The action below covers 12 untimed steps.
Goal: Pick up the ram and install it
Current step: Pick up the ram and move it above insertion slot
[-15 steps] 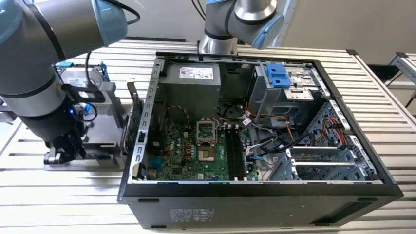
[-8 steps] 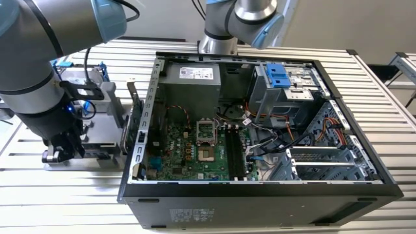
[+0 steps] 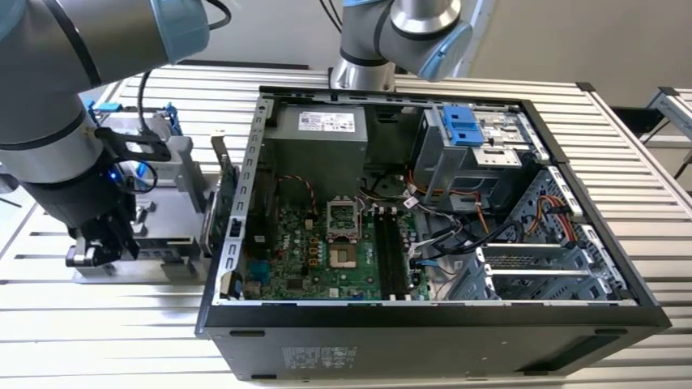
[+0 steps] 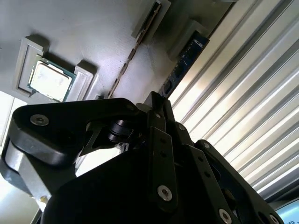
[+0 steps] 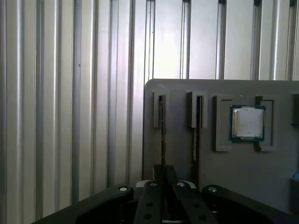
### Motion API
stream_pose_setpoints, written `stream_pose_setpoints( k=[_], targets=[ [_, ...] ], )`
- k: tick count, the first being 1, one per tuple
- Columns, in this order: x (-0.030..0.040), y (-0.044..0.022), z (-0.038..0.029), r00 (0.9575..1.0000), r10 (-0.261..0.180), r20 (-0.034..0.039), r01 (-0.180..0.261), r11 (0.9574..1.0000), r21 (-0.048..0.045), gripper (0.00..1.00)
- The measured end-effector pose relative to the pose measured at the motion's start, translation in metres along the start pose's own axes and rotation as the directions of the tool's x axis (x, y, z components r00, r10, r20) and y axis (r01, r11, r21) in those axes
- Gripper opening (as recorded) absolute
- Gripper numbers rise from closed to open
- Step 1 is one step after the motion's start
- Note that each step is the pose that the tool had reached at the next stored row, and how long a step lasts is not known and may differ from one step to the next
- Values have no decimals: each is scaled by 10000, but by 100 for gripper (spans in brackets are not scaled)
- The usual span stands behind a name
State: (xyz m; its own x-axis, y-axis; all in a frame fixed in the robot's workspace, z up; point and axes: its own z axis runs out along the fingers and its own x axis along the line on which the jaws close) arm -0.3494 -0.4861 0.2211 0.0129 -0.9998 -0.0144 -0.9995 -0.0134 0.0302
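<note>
Resting on the slatted metal table (image 3: 108, 324) (silvery), a tray (image 5: 187, 154) holds the ram (image 4: 184, 63).

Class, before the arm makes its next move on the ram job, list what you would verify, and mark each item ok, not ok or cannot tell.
1. Gripper in line with a ram stick: ok; the first wrist view shows it right at the stick's edge.
2. Ram stick standing on edge in its tray slot: ok.
3. Firm hold on the ram stick: cannot tell.
4. Processor chip apart from the gripper: ok.
5. Computer case open, memory slots exposed: ok.
6. Cables keeping off the memory slots: cannot tell; they lie close beside them.
</note>
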Motion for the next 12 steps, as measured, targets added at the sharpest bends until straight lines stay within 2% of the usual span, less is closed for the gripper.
stream_pose_setpoints(
  k=[12],
  targets=[
    [-1,3,-85,10000,0,0,0,10000,1,0]
  ],
)
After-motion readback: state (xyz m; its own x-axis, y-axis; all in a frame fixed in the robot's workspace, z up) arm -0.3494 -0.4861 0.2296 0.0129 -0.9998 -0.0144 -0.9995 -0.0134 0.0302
